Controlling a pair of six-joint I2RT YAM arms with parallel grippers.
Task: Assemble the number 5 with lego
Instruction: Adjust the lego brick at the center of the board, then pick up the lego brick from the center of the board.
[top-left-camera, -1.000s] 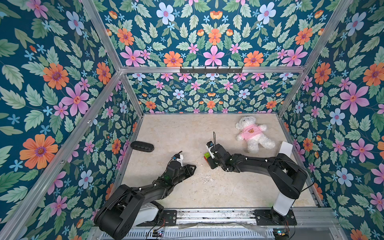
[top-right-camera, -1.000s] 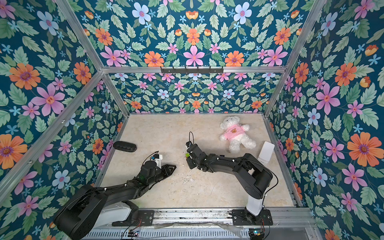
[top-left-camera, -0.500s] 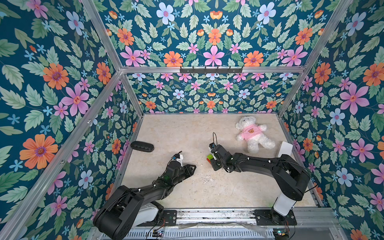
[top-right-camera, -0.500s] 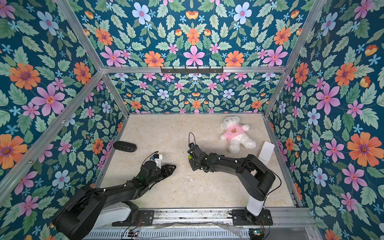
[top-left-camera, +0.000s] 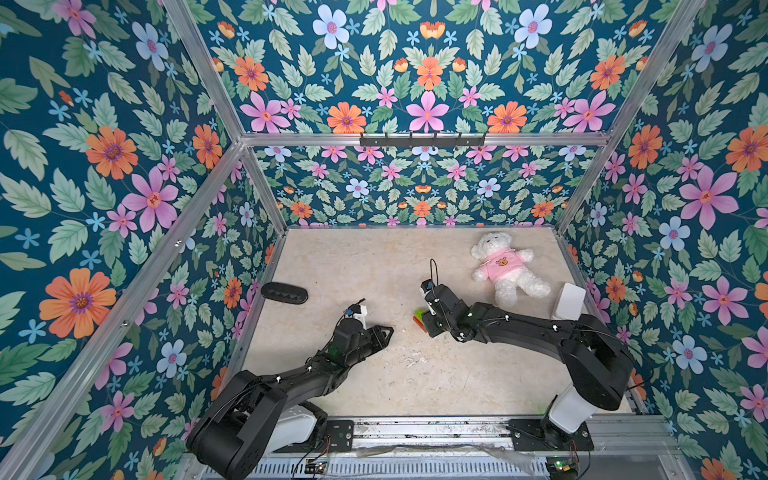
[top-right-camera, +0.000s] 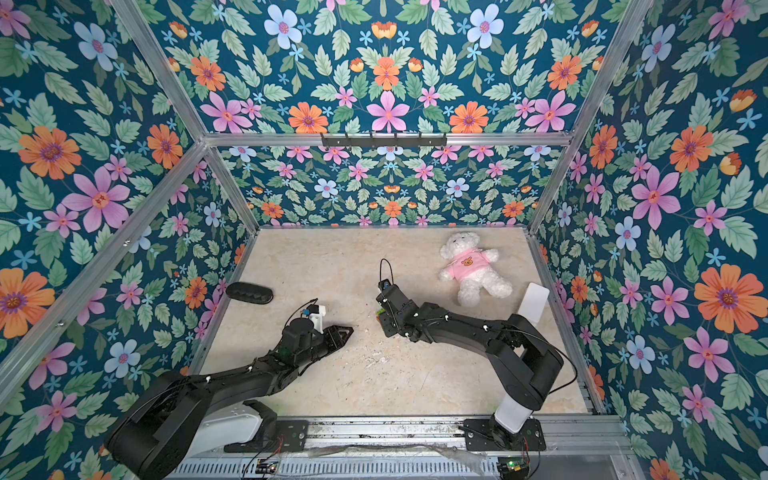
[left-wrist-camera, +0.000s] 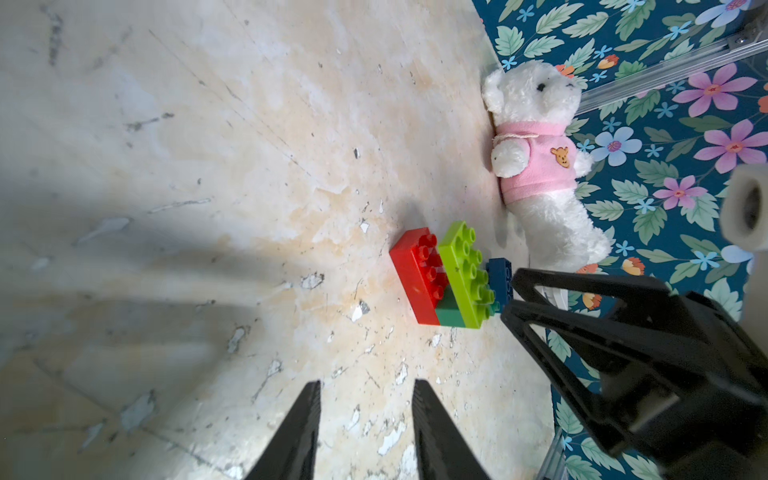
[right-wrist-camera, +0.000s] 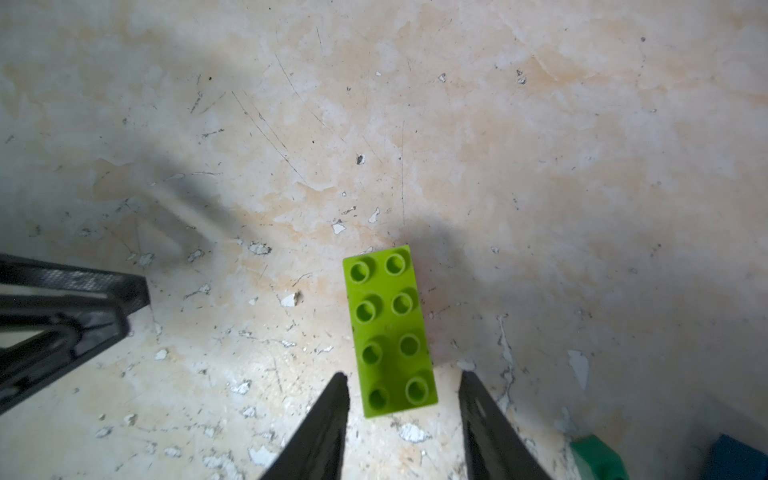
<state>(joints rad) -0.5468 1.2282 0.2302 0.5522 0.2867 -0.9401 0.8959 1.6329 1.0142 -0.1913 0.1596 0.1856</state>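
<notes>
Lying ungripped, the lime-green studded plastic lego brick (right-wrist-camera: 388, 328) ends inside the parted black right gripper (right-wrist-camera: 403, 374). The black left gripper (left-wrist-camera: 365, 384) gapes empty.

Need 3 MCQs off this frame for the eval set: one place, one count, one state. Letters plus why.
1. The lime-green studded plastic brick rests on: A nothing, it is held aloft; B a small dark-green brick above a long red brick; C a yellow brick.
2. Studs bare on its top: A four; B six; C eight.
3. The right gripper is: A shut on the lime brick; B open, fingertips apart, not pinching it; C out of view.
B: the left wrist view shows the three stacked. C: the right wrist view shows four rows of two. B: a gap shows beside each fingertip.
</notes>
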